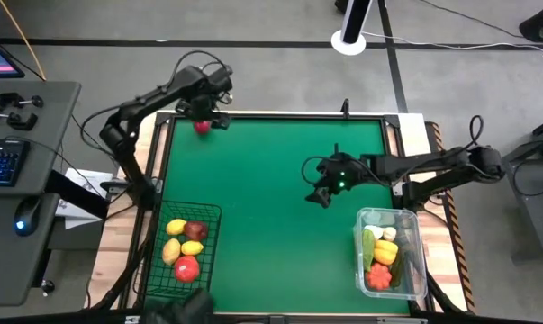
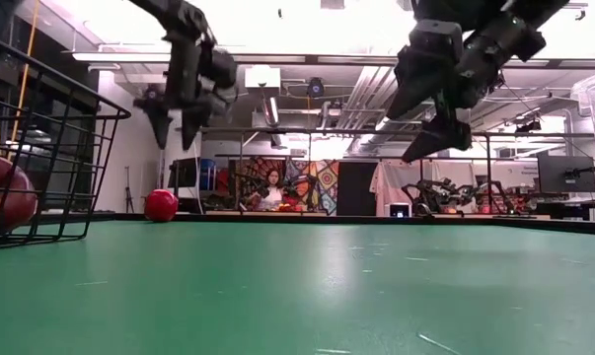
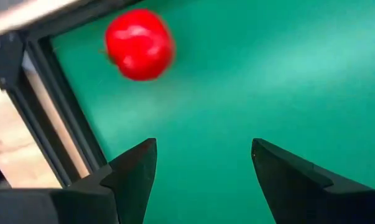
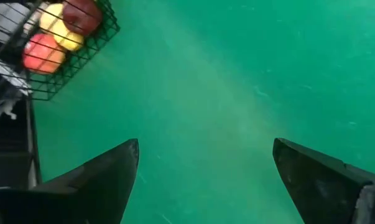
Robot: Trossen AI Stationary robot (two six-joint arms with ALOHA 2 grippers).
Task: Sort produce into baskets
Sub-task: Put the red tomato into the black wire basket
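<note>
Fruit, red and round, is lying loose on the green table mat, close to the mat's far corner on the left arm's side. The left gripper is hovering just above and beside it, its two dark fingers standing apart with nothing between them; in the left wrist view the red fruit is sitting ahead of the fingertips, near the black frame edging the mat. In the low view the same fruit is resting on the mat below that gripper, not touching it.

Well away from the left gripper, at the near corner on its own side, the black wire basket is holding yellow, dark red and red pieces of produce.

The right gripper is hanging over the bare middle of the mat, its fingers spread wide and empty. Near it, toward the near edge on the right arm's side, the clear plastic basket is holding green, white, yellow and orange vegetables.

In the low view, beyond the table, a person is sitting in the room behind.
</note>
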